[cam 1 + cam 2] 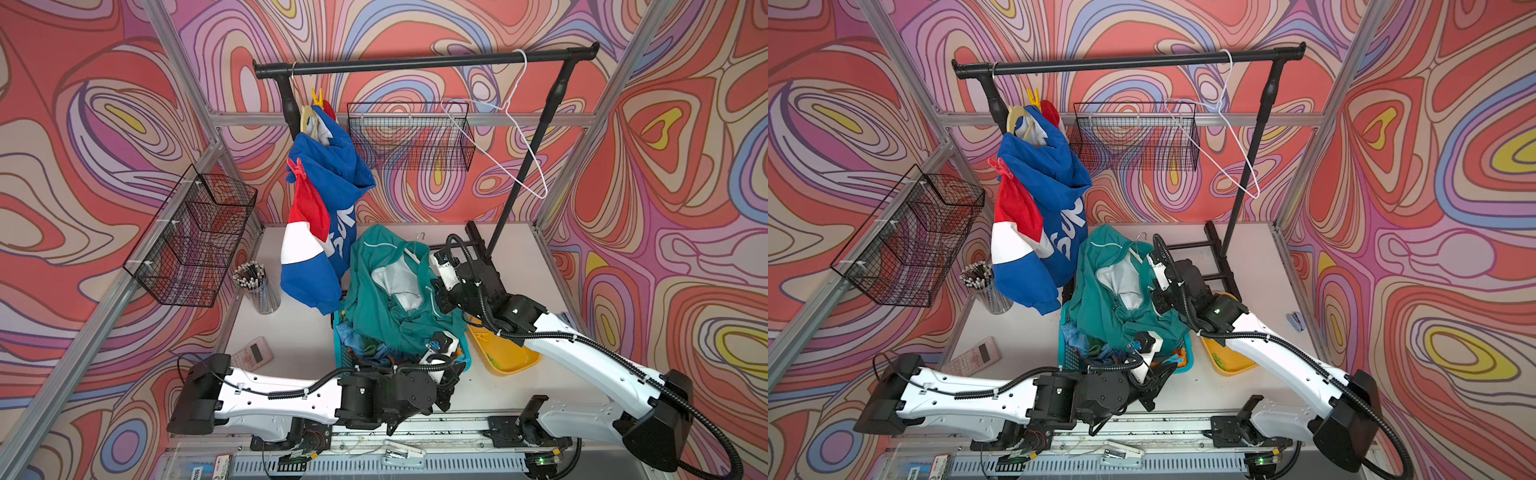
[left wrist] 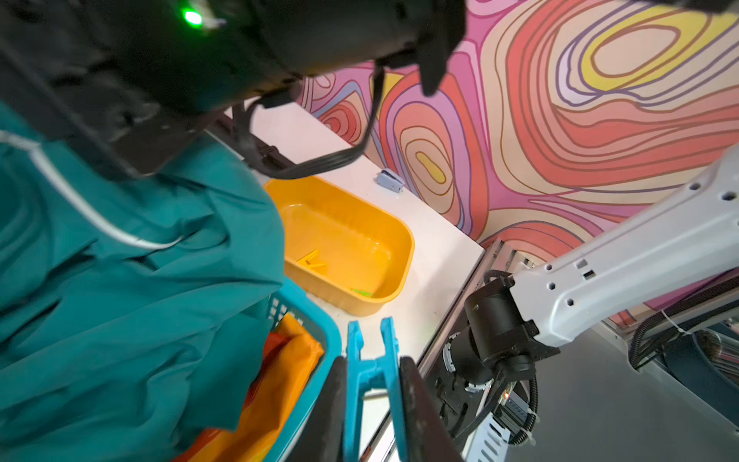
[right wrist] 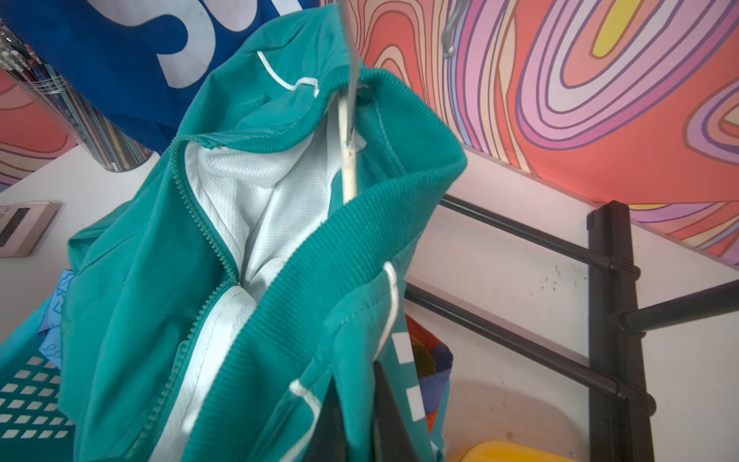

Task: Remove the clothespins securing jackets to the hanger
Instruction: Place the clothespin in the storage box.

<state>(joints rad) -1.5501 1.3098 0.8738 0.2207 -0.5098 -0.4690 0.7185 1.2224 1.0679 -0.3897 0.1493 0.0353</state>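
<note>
A blue clothespin (image 2: 370, 376) was pinched in the left gripper (image 2: 372, 362), just beside the teal basket (image 2: 320, 332) and near the yellow tub (image 2: 404, 248), where a yellow clothespin (image 2: 312, 262) and a green clothespin (image 2: 362, 293) lay. The right gripper (image 3: 356, 420) was clenched on the teal jacket (image 3: 160, 280), which draped over the basket. A red clothespin (image 1: 296, 166) and a second yellow clothespin (image 1: 317, 96) were clipped to the blue jacket (image 1: 328, 174), which hung from the rack (image 1: 415, 62).
</note>
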